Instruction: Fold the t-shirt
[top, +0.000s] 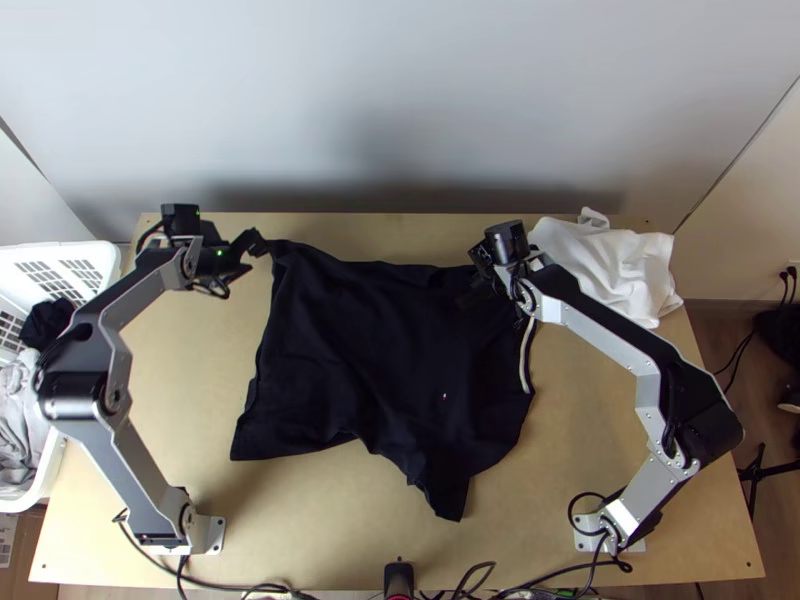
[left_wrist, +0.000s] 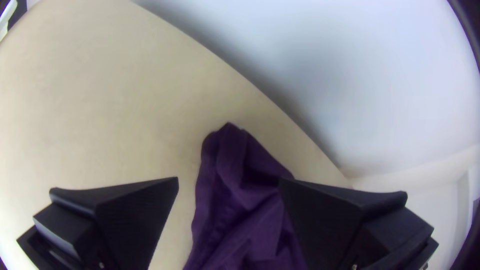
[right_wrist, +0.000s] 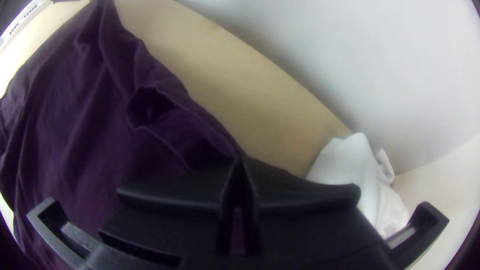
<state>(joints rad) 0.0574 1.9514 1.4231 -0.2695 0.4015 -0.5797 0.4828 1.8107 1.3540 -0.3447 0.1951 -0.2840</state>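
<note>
Partly, the right gripper (top: 472, 296) hides the dark t-shirt (top: 370, 330) it pinches

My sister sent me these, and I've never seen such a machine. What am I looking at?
Two robot arms, a left one and a right one, work at a wooden table. The top view looks down from high above; the wrist views come from cameras on each arm's wrist.

A dark t-shirt lies mostly spread, with some creases. The right hand appears to pinch its far edge. The left hand is open at the far-left corner, holding nothing. White cloth lies at the far right, and a white basket holding cloth stands at the left.
</note>
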